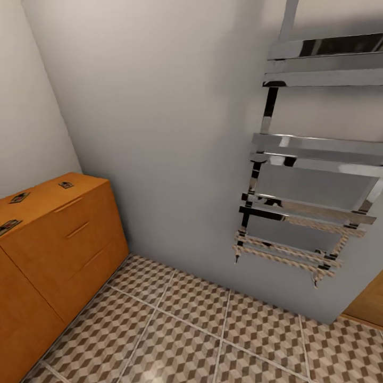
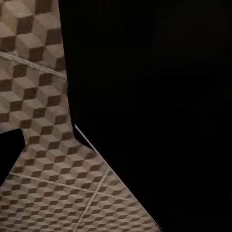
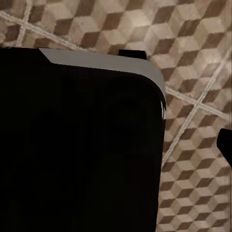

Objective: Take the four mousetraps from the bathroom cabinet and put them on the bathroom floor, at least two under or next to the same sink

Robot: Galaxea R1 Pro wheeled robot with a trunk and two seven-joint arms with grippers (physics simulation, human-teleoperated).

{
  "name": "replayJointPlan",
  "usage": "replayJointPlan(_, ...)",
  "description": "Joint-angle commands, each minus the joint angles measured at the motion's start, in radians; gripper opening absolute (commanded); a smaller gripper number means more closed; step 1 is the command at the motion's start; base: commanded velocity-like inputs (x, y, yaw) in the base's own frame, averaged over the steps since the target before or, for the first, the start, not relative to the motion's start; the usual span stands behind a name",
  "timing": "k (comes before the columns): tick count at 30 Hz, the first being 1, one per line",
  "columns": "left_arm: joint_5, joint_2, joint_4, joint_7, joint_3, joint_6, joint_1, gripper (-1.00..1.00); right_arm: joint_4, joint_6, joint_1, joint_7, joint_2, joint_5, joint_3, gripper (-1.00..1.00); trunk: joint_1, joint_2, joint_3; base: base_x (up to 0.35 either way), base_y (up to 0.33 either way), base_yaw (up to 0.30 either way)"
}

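An orange wooden cabinet [image 1: 58, 250] with drawer fronts stands against the left wall in the head view. On its top lie three mousetraps, small flat pieces with dark metal parts: one at the far end [image 1: 66, 185], one in the middle [image 1: 19, 197], one nearest me [image 1: 8, 226]. The bathroom floor [image 1: 197, 330] with its cube-pattern tiles spreads in front of the cabinet and also passes under both wrist cameras [image 2: 43, 183] [image 3: 193, 159]. Large black shapes block much of both wrist views. The sink is out of view.
A chrome towel rail [image 1: 308, 159] hangs on the grey wall at the right, its lowest bars close above the floor. A strip of orange wood [image 1: 369, 303] shows at the lower right edge. The cabinet sits in the room's left corner.
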Motion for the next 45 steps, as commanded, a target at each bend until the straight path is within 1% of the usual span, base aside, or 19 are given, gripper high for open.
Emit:
replayJointPlan(1,0.000,0.000,-0.002,0.000,0.000,-0.001,0.001,1.00,0.001,-0.003,0.000,0.000,0.000,0.001,0.003,1.00,0.000,0.000,-0.001,0.217,-0.213,0.003)
replayJointPlan(9,0.000,0.001,-0.001,0.001,0.000,-0.002,0.001,1.00,0.001,-0.003,0.000,0.000,0.000,0.001,0.003,1.00,0.000,0.000,-0.001,0.232,-0.215,0.001)
replayJointPlan(22,0.000,0.002,-0.002,0.001,0.001,-0.001,0.001,1.00,0.001,-0.003,0.000,0.000,0.000,0.000,0.003,1.00,0.000,0.000,-0.001,0.212,-0.026,0.001)
replayJointPlan(37,0.000,0.000,-0.002,0.001,0.001,-0.003,0.001,1.00,0.001,-0.005,0.000,0.000,0.002,0.001,0.003,1.00,0.000,0.000,-0.011,0.013,0.000,0.221)
replayJointPlan(45,0.000,0.000,-0.002,0.001,0.001,-0.002,0.001,1.00,0.001,-0.004,0.000,0.000,0.000,0.001,0.003,1.00,0.000,0.000,-0.013,0.012,0.000,0.067)
